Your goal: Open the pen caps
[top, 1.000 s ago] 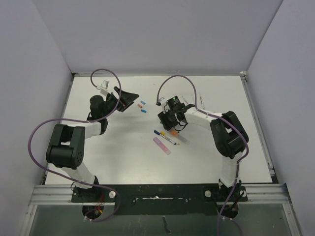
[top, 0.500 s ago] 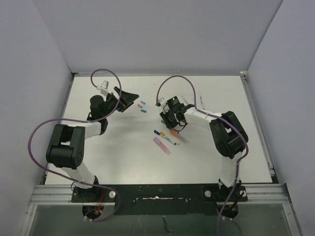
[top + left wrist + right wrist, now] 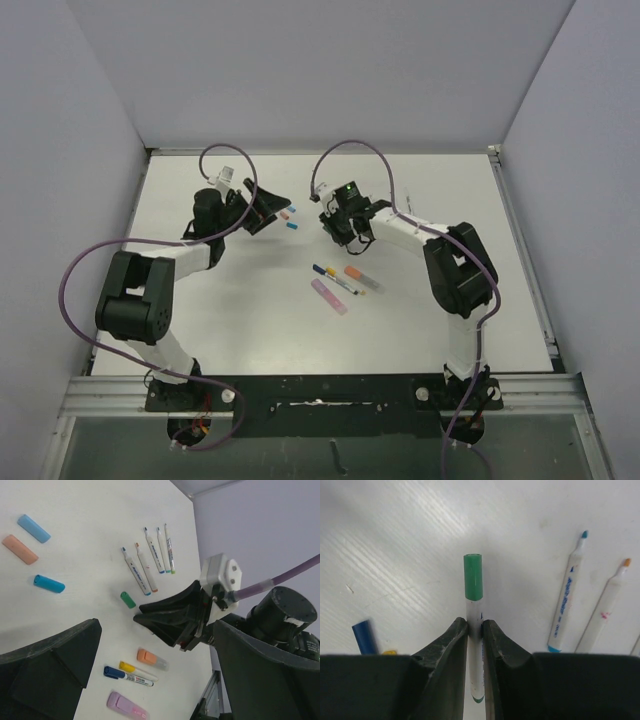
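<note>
Right hand (image 3: pixel 475 626) farther back now, tight on a pen (image 3: pixel 473 611) (green cap (image 3: pixel 473 577) on); left hand (image 3: pixel 268 210) wide, seemingly empty.

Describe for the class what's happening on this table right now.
The right claw is shut on a white pen whose green cap is on, sticking out past the fingertips. The left claw hangs wide open close by, holding nothing. Three loose caps and five uncapped pens lie on the white table.
</note>
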`<move>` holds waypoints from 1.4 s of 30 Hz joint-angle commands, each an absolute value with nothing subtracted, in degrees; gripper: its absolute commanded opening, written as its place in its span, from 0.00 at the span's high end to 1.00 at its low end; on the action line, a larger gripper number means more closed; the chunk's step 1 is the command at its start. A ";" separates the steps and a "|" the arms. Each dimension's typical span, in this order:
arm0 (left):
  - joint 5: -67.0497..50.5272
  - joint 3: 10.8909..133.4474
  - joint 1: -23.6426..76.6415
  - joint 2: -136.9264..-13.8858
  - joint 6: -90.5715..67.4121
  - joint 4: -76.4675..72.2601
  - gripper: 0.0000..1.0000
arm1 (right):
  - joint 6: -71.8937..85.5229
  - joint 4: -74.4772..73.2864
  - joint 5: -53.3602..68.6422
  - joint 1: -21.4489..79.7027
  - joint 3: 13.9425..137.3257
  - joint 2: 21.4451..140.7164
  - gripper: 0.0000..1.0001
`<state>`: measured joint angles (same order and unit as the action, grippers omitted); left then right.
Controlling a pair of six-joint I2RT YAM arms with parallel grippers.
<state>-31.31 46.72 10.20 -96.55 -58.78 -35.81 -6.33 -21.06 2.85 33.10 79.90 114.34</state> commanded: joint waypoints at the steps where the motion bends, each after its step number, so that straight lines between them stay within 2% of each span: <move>1: -30.09 51.20 13.57 -97.12 -56.95 -32.22 0.02 | -7.37 -15.06 3.78 31.66 84.39 110.39 0.97; 12: -28.48 56.35 19.01 -102.15 -56.84 -30.00 0.02 | 1.25 -9.77 15.97 31.21 81.44 104.59 0.98; 20: -27.83 56.68 19.61 -103.80 -57.35 -31.06 0.03 | 2.95 -8.75 19.40 32.74 80.18 102.46 0.99; 31: -27.01 56.17 19.90 -103.26 -57.52 -32.96 0.22 | 3.50 -8.25 20.81 34.30 78.46 101.80 1.00; 42: -27.59 55.32 20.61 -103.18 -58.18 -35.14 0.53 | 4.12 -7.22 20.61 34.58 78.13 101.59 1.00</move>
<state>-27.29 54.43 20.27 -103.42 -58.28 -30.65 3.53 -10.76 19.77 34.22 77.91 105.23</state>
